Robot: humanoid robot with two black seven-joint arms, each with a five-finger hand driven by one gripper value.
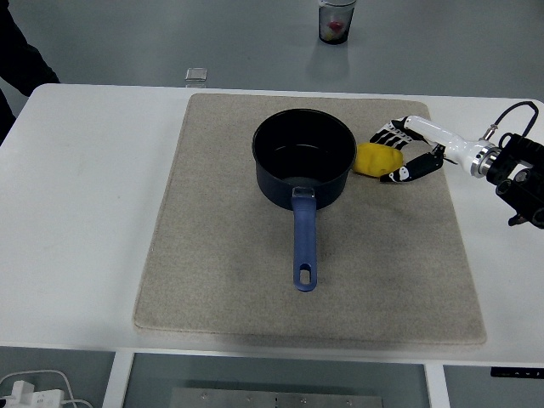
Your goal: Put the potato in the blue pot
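The right hand (406,153) reaches in from the right edge and its fingers (389,136) are curled around the potato (373,159), thumb low on the near side, fingers over the far side, so it is grasping it. The potato, yellow, sits on the mat (212,255) just right of the pot (303,157), close against its wall, with the hand around its right half. Whether it is resting on the mat or lifted a touch, I cannot tell. The pot is dark blue, nothing visible inside it, and stands upright on the far half of the mat, its blue handle (304,242) pointing straight toward the near edge. The beige mat covers the middle of the white table (85,212). Behind the hand, the white wrist runs into the black forearm at the right edge, a cable looping above it. Beyond the table, a cup (337,20) stands at the top, and a small square object (195,75) lies by the far edge. A dark sleeve (17,55) shows at top left.
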